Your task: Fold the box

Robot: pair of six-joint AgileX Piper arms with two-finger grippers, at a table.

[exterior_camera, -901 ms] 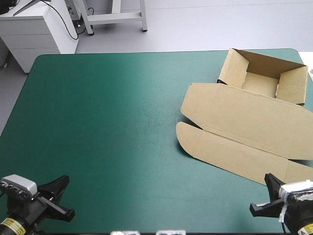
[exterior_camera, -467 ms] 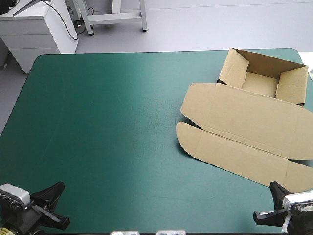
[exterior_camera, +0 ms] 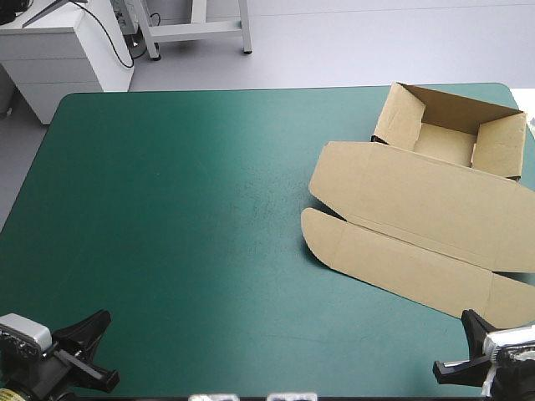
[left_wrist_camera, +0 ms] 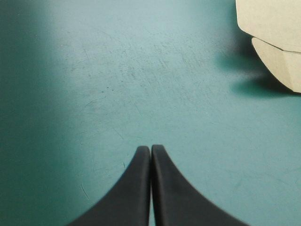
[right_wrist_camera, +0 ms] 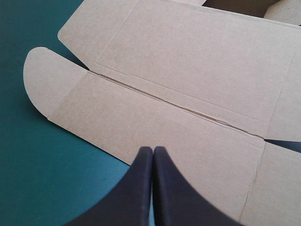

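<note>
One teal-green table point(exterior_camera: 184, 209) carries the brown box point(exterior_camera: 418, 242) toward its far right corner. We record an open tray point(exterior_camera: 443, 144) with the lid point(exterior_camera: 401, 188) lying flat. We find the left gripper point(left_wrist_camera: 151, 149) pressed together over bare cover, well apart from the box. The right gripper point(right_wrist_camera: 153, 149) is likewise pressed together, at the lid's near edge.

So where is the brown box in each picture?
High view: the box lies on the table's right side, tray farthest.
Left wrist view: just an edge of the box, ahead and aside of the shut jaws.
Right wrist view: the box spreads right ahead of the shut jaws.
Shared: its rounded flap.
</note>
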